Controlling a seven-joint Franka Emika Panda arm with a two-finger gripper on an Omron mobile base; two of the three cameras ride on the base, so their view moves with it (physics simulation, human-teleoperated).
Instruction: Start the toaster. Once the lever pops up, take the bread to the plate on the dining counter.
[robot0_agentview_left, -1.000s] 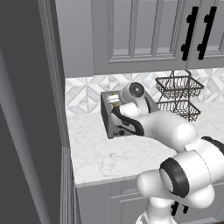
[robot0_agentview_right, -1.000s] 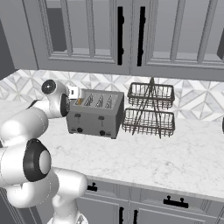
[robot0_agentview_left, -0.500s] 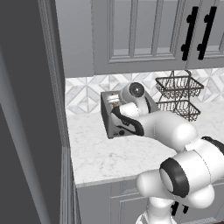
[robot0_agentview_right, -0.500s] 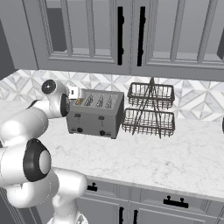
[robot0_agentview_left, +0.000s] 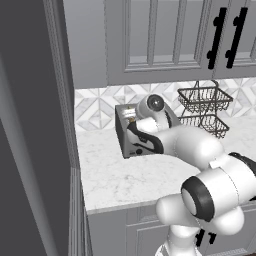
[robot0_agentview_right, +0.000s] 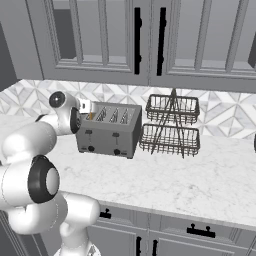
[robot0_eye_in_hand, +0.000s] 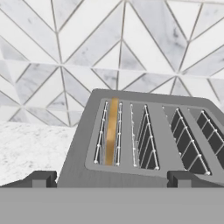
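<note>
Sitting low — bread (robot0_eye_in_hand: 112, 131) in toaster (robot0_eye_in_hand: 144, 140)

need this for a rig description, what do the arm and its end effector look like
The arm is glossy white with rounded, bulbous links and dark grey to black bands and round caps at the joints. The end effector ends in two small, dark grey, blocky finger tips. No cables or markings show.

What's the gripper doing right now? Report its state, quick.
Gripper: open, holding nothing; its jaws stand wide apart before the toaster, whose leftmost slot holds the bread.
</note>
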